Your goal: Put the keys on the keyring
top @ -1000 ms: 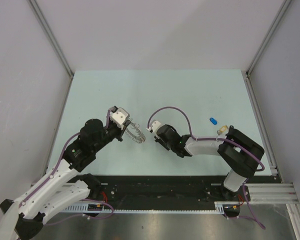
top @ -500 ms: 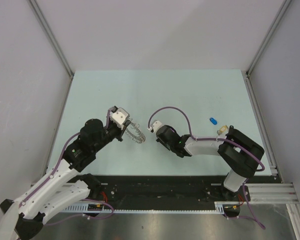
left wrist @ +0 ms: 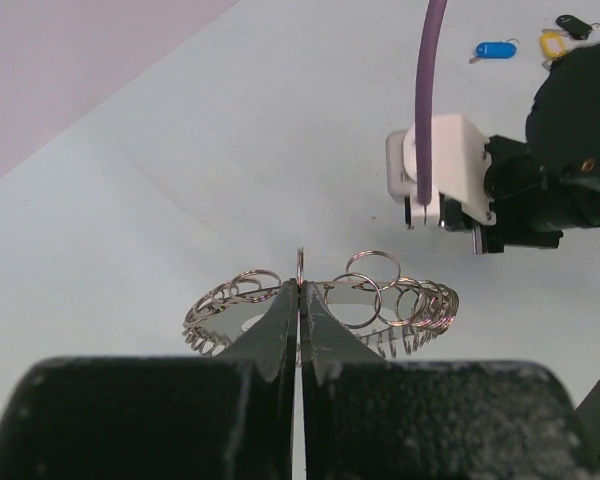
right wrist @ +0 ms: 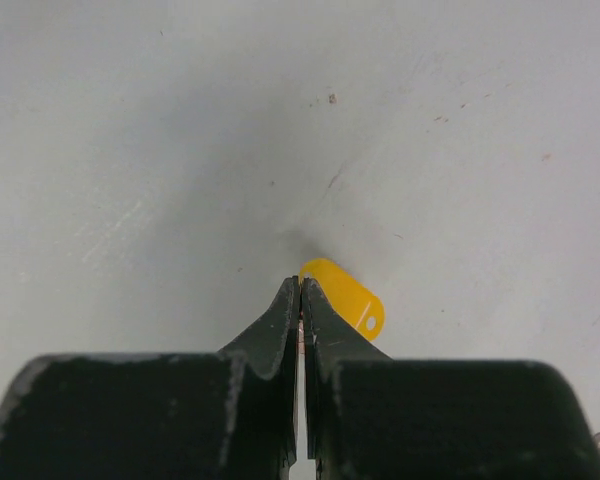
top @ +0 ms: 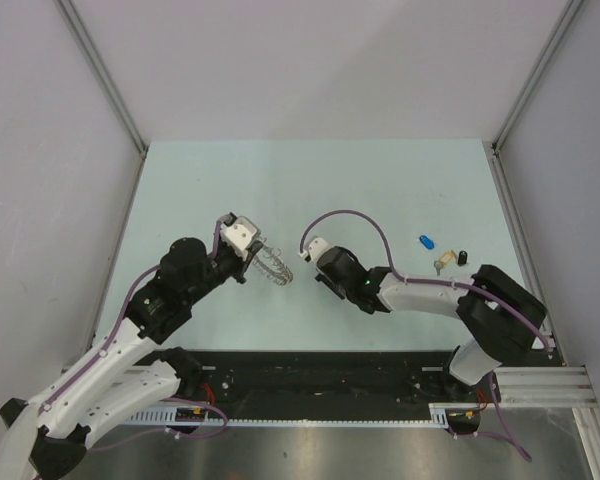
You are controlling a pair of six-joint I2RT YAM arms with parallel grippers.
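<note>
The keyring (top: 276, 268), a silvery coil of small loops, hangs well above the table from my left gripper (top: 259, 252). In the left wrist view that gripper (left wrist: 300, 287) is shut on the keyring (left wrist: 420, 303) at its near edge. My right gripper (right wrist: 300, 282) points down at the table and is shut on a yellow key (right wrist: 350, 294); the key's head sticks out to the right of the fingertips. Seen from above, the right gripper (top: 318, 268) is a short way right of the ring. A blue key (top: 426, 241), a yellowish key (top: 442, 263) and a black key (top: 461, 257) lie at the right.
The right arm's forearm (top: 420, 292) stretches low across the table from its base (top: 485, 335). Grey walls and metal rails (top: 520, 240) close in the pale table on three sides. In the left wrist view the right wrist (left wrist: 540, 180) sits close beyond the ring.
The right gripper has closed on the yellow key. The right arm's elbow has swung right, uncovering the black key. The left gripper still holds the ring, barely moved.
</note>
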